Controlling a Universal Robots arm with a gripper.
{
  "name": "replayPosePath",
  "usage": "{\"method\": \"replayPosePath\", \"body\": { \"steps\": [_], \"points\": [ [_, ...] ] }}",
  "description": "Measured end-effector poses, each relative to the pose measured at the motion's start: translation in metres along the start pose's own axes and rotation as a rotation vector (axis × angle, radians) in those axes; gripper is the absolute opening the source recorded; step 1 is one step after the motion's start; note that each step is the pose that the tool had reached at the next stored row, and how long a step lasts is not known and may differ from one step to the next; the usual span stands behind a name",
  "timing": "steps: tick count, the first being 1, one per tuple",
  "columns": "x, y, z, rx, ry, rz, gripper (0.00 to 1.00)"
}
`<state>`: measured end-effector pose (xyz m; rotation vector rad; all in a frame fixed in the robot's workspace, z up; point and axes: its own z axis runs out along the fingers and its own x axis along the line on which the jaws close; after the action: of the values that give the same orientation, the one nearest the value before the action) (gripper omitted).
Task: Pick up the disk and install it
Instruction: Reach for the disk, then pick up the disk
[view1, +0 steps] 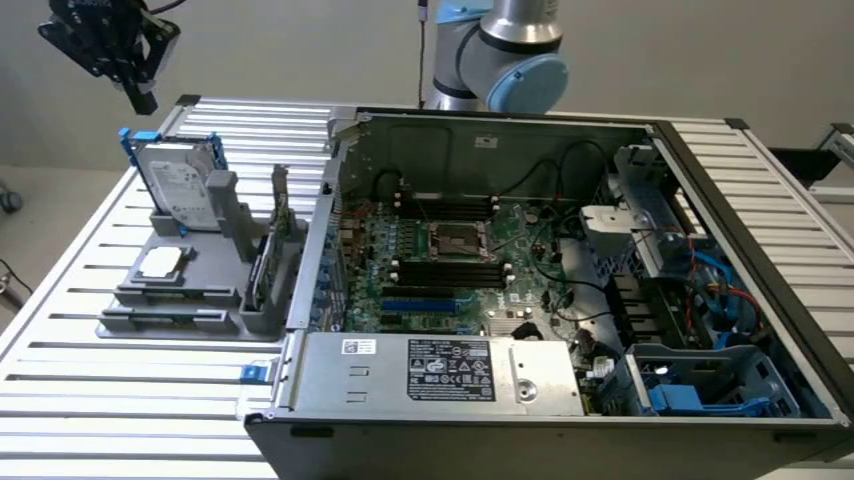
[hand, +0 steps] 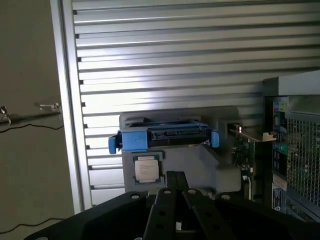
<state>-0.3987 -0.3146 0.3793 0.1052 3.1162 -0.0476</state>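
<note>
The disk (view1: 178, 187) stands upright in a grey holder (view1: 200, 300) at the exterior view's left; it is silver with a white label and sits in a blue carrier. My gripper (view1: 139, 100) hangs in the air above it, apart from it, with its fingers shut and nothing between them. The wrist view looks down on the disk's (hand: 165, 138) blue-framed top edge. There my gripper (hand: 176, 176) is still short of the disk.
An open computer case (view1: 534, 280) takes up the middle and the exterior view's right, with a grey power supply box (view1: 441, 370) along its near edge. A small square chip (view1: 160, 262) and an upright card (view1: 278, 225) also sit in the holder. Everything rests on a slatted metal table (view1: 80, 400).
</note>
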Motion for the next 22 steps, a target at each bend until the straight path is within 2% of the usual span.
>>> {"method": "replayPosePath", "body": {
  "steps": [5, 7, 22],
  "points": [
    [0.02, 0.0096, 0.0012, 0.001, -0.0004, -0.001, 0.11],
    [0.02, 0.0133, 0.001, 0.0015, -0.0001, -0.003, 0.11],
    [0.02, 0.0133, 0.001, 0.0014, -0.0001, -0.003, 0.11]
  ]
}}
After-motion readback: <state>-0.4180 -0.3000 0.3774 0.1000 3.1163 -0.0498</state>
